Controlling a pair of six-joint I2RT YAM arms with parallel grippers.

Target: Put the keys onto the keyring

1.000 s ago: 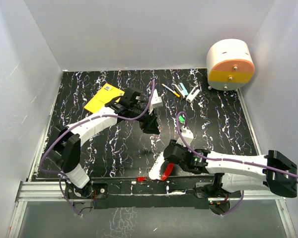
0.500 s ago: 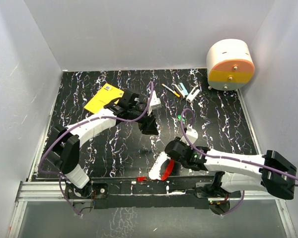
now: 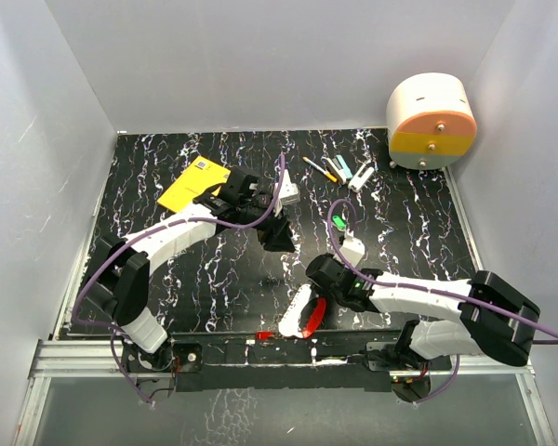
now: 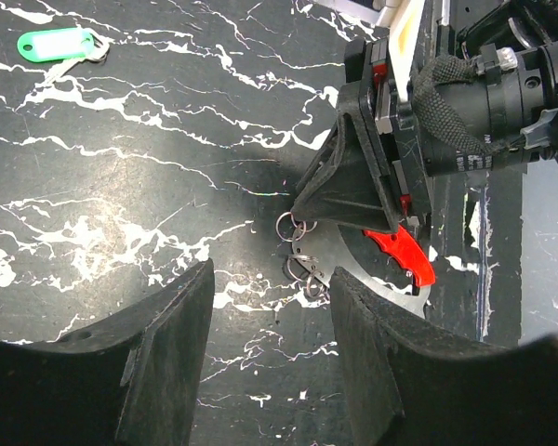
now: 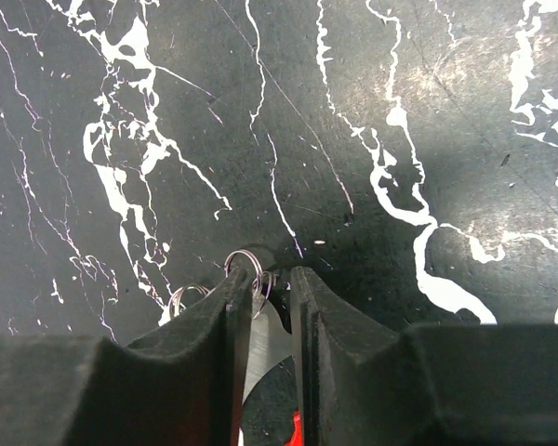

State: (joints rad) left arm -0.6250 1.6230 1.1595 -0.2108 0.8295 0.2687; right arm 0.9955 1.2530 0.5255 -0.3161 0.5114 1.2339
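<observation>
Right gripper [image 5: 268,290] is closing on the keyring [image 4: 397,254]: thin flat silver body between the pads [image 5: 330,344], glossy red curved gate sticking out the side, low over the table [image 3: 223,279] near its front edge. Small wire split rings [image 5: 245,265] lie at the keyring's tip, touching it; from the wrist view I can't tell whether the body is through one or just resting against it. Left gripper [image 4: 272,321] hovers near, above them, jaws apart, nothing in them. Risks as I see them: the rings are light, springy steel on a slick polished marble-pattern top, so a push from the keyring will likely skate them off instead of prying a coil open; the smooth body could pivot in the pads; the left fingers [image 4: 167,362] closing in could clip the right gripper.
</observation>
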